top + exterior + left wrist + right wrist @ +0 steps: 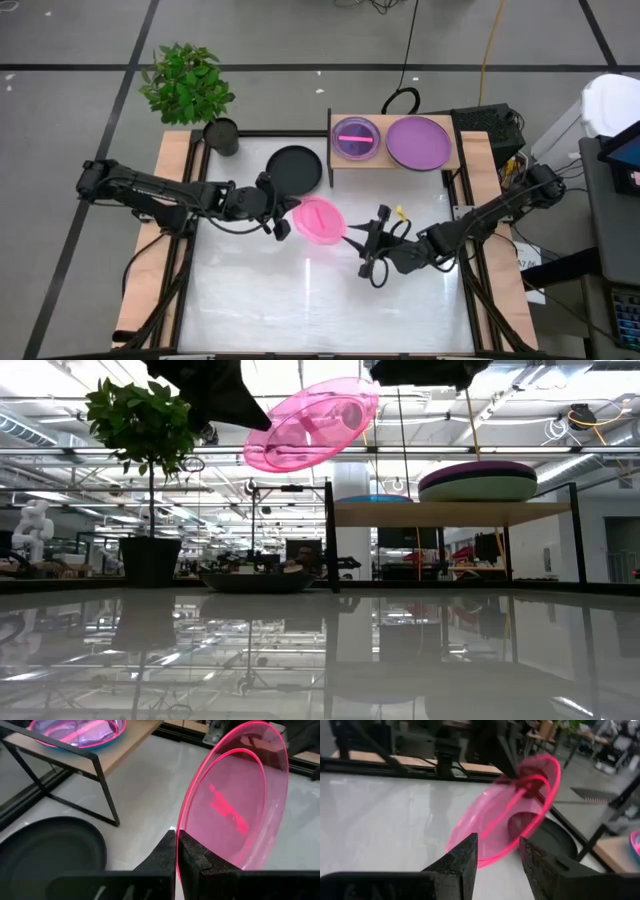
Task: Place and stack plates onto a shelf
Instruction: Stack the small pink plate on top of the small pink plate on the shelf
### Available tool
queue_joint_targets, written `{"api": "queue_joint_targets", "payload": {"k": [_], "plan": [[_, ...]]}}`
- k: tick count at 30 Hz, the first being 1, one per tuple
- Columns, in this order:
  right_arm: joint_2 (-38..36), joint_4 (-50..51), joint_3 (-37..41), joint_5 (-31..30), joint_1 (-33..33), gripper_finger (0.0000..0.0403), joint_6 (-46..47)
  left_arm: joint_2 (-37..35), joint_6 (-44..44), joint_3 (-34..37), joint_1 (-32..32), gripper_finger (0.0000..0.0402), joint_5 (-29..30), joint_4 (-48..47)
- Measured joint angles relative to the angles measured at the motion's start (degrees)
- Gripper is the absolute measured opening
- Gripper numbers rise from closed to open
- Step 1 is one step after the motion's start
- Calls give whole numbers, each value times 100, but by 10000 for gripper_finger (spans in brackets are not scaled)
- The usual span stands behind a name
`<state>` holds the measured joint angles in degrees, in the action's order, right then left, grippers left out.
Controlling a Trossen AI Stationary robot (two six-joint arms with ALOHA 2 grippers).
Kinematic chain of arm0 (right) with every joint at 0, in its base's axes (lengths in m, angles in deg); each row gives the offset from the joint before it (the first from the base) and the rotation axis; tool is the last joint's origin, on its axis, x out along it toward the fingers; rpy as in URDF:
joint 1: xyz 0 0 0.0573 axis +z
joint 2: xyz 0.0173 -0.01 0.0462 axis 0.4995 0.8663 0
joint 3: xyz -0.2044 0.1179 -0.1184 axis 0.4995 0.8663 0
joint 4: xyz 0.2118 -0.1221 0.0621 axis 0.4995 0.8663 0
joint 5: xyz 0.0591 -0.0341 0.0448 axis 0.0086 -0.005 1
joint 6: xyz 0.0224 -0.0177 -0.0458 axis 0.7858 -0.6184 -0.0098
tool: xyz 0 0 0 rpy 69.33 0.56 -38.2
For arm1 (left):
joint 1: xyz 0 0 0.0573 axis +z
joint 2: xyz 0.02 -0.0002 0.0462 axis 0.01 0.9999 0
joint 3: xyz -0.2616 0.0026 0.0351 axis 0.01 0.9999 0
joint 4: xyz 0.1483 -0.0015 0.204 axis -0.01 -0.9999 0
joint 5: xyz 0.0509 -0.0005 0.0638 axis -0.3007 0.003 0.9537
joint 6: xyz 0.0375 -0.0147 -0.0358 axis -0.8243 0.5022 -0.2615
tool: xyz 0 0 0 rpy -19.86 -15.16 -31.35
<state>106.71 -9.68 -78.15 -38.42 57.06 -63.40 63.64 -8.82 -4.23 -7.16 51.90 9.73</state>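
Observation:
A translucent pink plate hangs tilted in the air over the table's middle, held by my left gripper, which is shut on it. In the low view the pink plate is well above the table. My right gripper is open, and its fingers stand just off the plate's right rim without touching it. A black plate lies flat on the table by the shelf. On the shelf are a small cyan-and-pink stack and a purple-topped stack. My left gripper pinches the pink plate's rim between its two fingers, one on each face, on the plate's left edge. The fingers come roughly level from the table's left. The plate is lifted clear and tilted, standing out beyond the fingertips.
A potted plant stands at the table's far left corner. The shelf's black frame legs rise from the far edge. Bare white tabletop spreads across the near half. Light-wood strips run along both sides.

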Motion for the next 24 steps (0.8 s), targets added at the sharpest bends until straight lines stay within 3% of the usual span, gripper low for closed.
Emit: {"api": "queue_joint_targets", "payload": {"k": [7,12,15,24], "plan": [[7,411,-2,-46,-315,127,785,274,-10,-25,-71,5,226,514],[9,456,0,-451,-330,120,809,397,20,-14,-109,5,232,636],[11,543,0,-725,-354,99,745,411,16,-7,-142,5,242,632],[9,636,0,-728,-443,10,542,411,40,-7,-153,5,341,702]]}}
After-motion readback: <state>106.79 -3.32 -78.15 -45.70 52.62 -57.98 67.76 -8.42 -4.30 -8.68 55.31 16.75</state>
